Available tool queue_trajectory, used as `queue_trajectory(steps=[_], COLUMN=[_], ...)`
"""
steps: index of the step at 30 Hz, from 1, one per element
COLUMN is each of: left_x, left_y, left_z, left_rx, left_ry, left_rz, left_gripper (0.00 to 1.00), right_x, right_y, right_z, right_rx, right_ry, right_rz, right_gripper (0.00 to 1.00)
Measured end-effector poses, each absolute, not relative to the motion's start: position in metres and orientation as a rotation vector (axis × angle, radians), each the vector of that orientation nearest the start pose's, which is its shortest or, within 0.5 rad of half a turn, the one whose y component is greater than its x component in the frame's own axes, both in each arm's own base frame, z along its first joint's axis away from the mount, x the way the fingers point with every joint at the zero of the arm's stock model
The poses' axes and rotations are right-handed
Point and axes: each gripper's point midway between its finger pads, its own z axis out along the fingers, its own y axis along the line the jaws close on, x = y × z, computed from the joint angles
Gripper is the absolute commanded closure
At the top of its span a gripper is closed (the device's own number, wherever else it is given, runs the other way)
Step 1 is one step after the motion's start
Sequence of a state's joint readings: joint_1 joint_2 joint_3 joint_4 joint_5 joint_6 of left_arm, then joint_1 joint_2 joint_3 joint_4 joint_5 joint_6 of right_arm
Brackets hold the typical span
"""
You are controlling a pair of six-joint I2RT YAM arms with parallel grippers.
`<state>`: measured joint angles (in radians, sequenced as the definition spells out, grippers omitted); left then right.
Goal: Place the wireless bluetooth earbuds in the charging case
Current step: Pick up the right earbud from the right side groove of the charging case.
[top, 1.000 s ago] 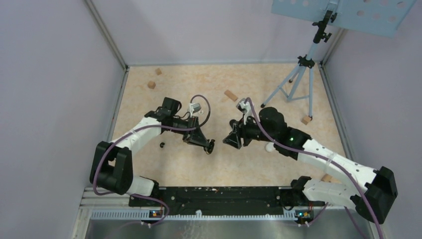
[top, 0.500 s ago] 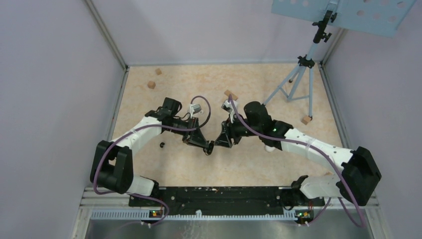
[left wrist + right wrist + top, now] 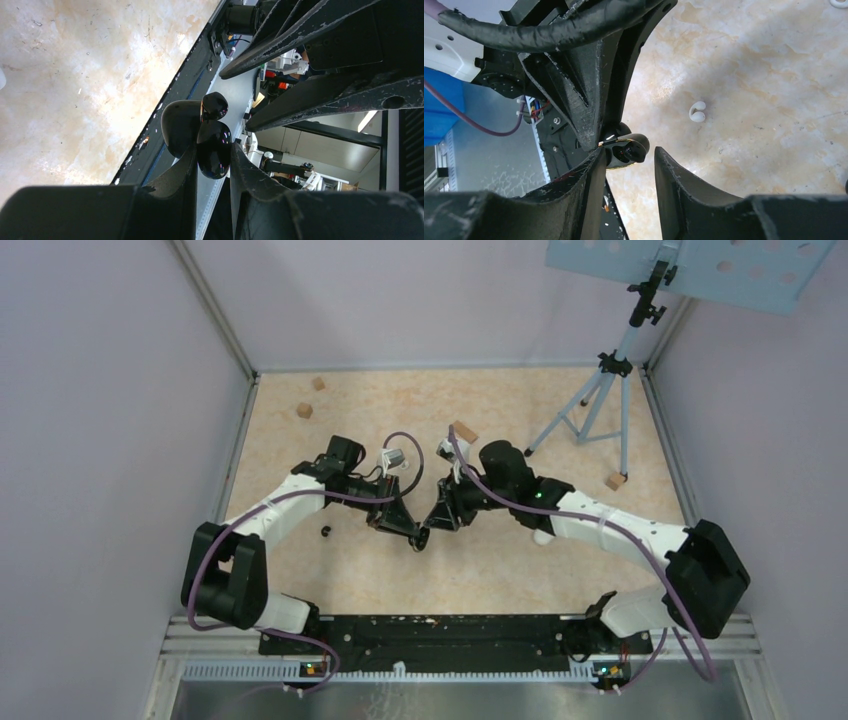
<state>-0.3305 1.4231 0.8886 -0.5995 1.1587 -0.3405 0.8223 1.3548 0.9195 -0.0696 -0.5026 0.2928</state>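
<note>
1. The left gripper (image 3: pixel 418 536) is clenched on the black charging case (image 3: pixel 213 152). It holds the case off the surface (image 3: pixel 500 410) near the middle, opened toward the other arm, I'd judge so a bud can be fed in.
2. The right gripper (image 3: pixel 628 162) faces it from 3 o'clock. Its jaws are parted either side of the case with a gap on one side, so it pinches nothing that I can see.
3. A small black earbud (image 3: pixel 215 105) sits at the case's mouth; whether it is seated, I cannot tell.
4. Spares lie on the surface: a loose black bud (image 3: pixel 325 531) at 9 o'clock of the case, and a white bud (image 3: pixel 697 112) at about 1 o'clock in the right wrist view.
</note>
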Motion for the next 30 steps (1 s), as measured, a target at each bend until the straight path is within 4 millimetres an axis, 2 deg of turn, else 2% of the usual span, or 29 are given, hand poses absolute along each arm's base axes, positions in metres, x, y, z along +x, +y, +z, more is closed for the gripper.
queue_trajectory(steps=[10, 21, 30], left_x=[0.176, 0.176, 0.176], left_y=[-0.236, -0.236, -0.237], left_z=[0.166, 0.163, 0.161], left_rx=[0.361, 0.344, 0.334], left_ry=[2.575, 2.593, 2.606], left_rz=[-1.778, -1.775, -1.763], left_gripper=[1.0, 1.0, 1.0], right_x=[0.193, 0.188, 0.187], right_y=[0.352, 0.357, 0.359], right_z=[0.175, 0.172, 0.169], right_rx=[-0.896, -0.905, -0.9], right_ry=[2.06, 2.066, 2.072], right_rz=[1.188, 1.181, 1.146], right_gripper=[0.72, 0.71, 0.67])
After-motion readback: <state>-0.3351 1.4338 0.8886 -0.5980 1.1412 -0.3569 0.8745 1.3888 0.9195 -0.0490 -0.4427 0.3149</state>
